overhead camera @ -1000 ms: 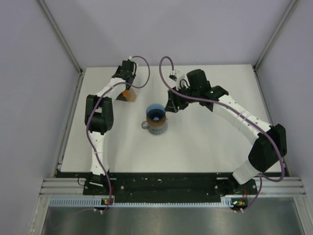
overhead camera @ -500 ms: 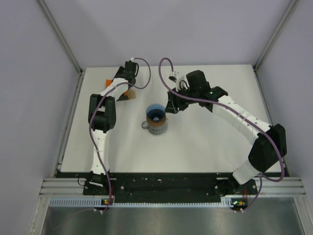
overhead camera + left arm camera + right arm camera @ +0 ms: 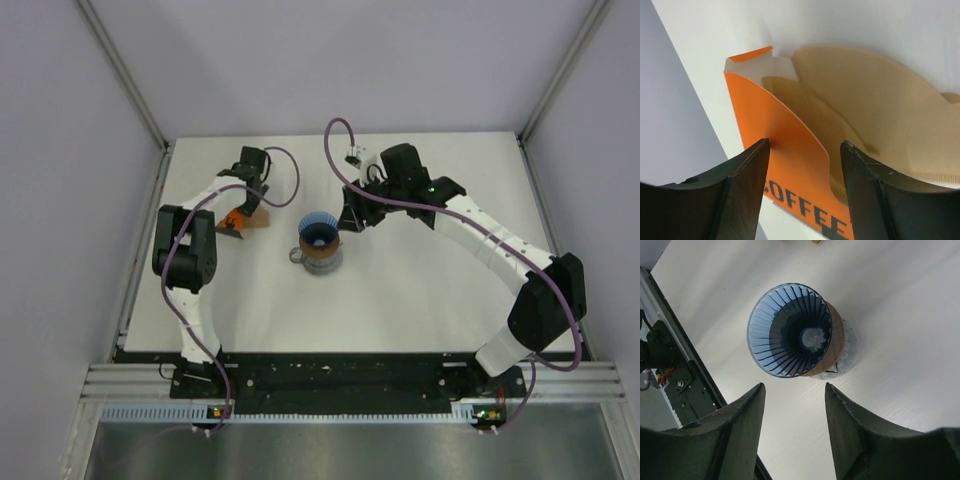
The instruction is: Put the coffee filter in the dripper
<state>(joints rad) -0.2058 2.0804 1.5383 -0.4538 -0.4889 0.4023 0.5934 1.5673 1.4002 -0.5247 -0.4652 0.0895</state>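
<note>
Left of the dripper [image 3: 320, 232], and a little farther back on the white table [image 3: 430, 290], lies an orange packet [image 3: 236, 219] with its mouth open. The coffee filter [image 3: 875, 100], a tan fan of paper, sticks out of that mouth toward the dripper. I cannot tell whether it is one sheet or several pressed together.

The left gripper [image 3: 244, 203] points down at the packet. In its wrist view the jaws stand well apart, with the packet's orange front wall [image 3: 790, 165] beyond and between the two dark fingers [image 3: 740, 190]. Nothing is pinched between them.

The dripper itself, a bright blue ribbed cone, sits mouth up in a brown ring [image 3: 834, 340] on top of a grey mug [image 3: 322, 262], near the middle of the table. Its inside is bare, with only the ribs and the hole at the bottom showing.

Just right of the dripper and above it hangs the right gripper [image 3: 350, 215]. Its jaws are about half spread and hold nothing, and in the wrist view the blue cone shows just past its fingertips [image 3: 760, 390].
</note>
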